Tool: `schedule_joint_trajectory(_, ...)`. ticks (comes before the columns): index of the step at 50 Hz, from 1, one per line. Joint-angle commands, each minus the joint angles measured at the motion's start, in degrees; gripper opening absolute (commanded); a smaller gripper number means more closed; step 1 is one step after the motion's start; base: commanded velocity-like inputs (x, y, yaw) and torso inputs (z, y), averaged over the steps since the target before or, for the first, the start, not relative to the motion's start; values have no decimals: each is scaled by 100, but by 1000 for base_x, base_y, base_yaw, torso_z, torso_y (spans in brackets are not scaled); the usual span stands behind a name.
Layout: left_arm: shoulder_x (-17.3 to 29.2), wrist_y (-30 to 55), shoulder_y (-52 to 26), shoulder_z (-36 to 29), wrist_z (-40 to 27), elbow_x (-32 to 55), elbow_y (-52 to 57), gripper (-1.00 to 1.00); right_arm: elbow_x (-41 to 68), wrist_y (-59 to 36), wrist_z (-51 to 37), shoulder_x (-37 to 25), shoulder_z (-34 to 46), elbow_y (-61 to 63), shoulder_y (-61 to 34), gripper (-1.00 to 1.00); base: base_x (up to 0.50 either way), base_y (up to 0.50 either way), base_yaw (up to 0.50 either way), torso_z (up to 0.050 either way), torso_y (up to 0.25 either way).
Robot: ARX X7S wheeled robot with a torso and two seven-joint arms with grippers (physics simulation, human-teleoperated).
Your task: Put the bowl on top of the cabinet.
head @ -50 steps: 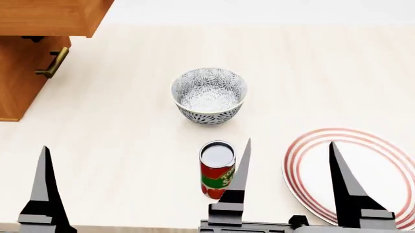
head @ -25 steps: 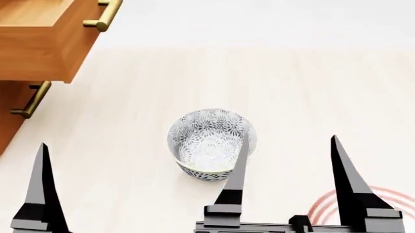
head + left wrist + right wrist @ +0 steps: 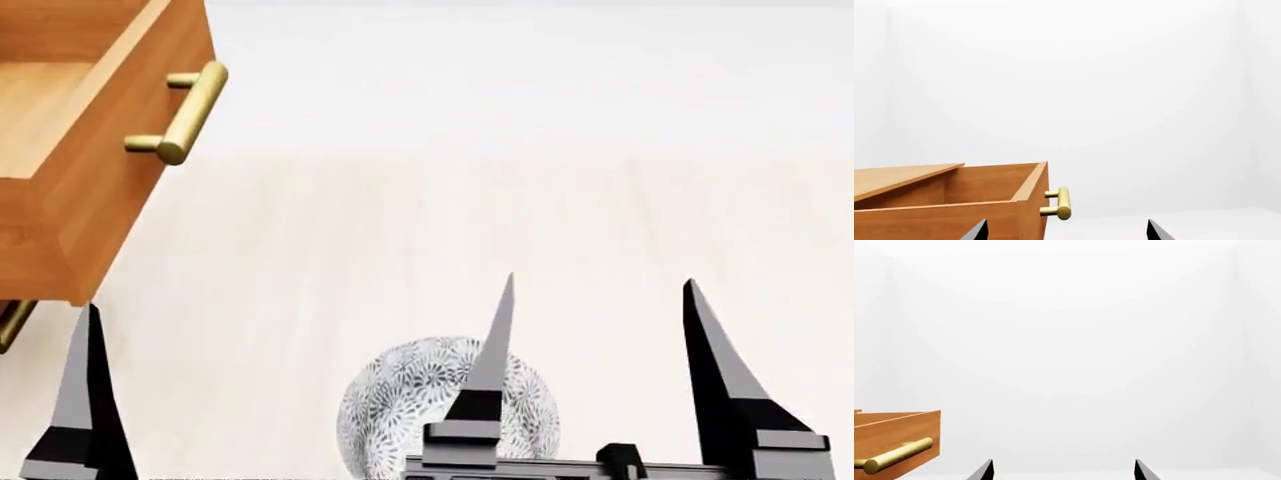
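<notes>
Head view: my right end effector [image 3: 597, 290], prongs apart, hangs over the bowl [image 3: 400, 400] at bottom centre; cabinet [image 3: 80, 150] upper left; left end effector [image 3: 1064, 230] likewise spread.

bare simulated room, white walls [image 3: 1121, 100], wooden cabinet [image 3: 80, 150]

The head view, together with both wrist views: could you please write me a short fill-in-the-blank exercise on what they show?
1. The bowl rests on the pale ____.
2. The cabinet has a drawer that is ____, with its inside in view.
3. The drawer's bar handle is coloured ____.
4. The right hand is ____, holding nothing.

Missing words: table; open; brass; open
</notes>
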State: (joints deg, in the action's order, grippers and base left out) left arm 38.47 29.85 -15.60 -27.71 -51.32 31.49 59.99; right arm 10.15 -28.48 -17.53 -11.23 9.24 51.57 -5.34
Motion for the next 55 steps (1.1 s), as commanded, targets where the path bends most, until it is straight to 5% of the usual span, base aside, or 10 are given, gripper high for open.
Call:
schedule_joint_trajectory(1,-17,-109,-140,-79,-50,-7,-96,100,-142,177,119,76,-106,-12,84,100,0,0,0,0,0)
schedule_joint_trajectory(55,159,-281,-304,-286,-329,436,-305,100,42,194,-79,-157,65,42,48,100,7,447,0,2,0)
